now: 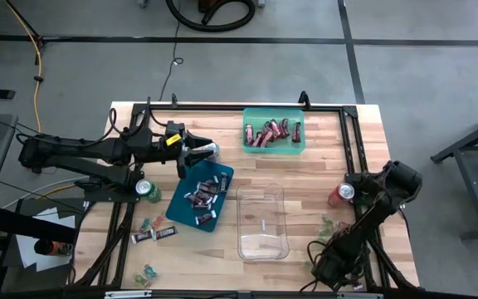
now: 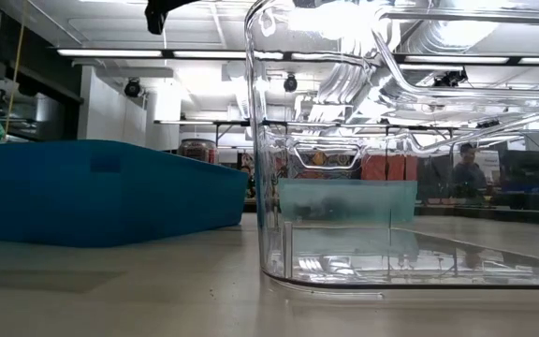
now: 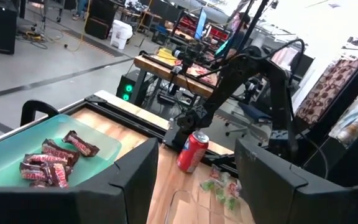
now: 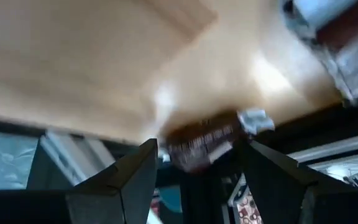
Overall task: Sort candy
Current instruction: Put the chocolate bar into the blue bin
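Note:
Dark red candy bars (image 1: 270, 133) lie in the green tray (image 1: 299, 143) at the far side. Dark mini bars (image 1: 206, 196) lie in the blue tray (image 1: 181, 218). Loose dark bars (image 1: 153, 235) and green pieces (image 1: 331, 224) lie on the wood. My left gripper (image 1: 208, 150) hangs open and level above the blue tray's far end, with nothing between its fingers (image 3: 135, 180). My right gripper (image 1: 318, 259) is low at the near right and slants down, open. In the right wrist view a blurred dark brown candy (image 4: 202, 144) shows between its fingers; I cannot tell whether they touch it.
A clear plastic bin (image 1: 262, 223) stands in the middle of the table, between the blue tray and my right arm. A green can (image 1: 146, 189) stands left of the blue tray, and a red can (image 1: 341, 193) stands at the right. A black frame (image 1: 351, 124) borders the table.

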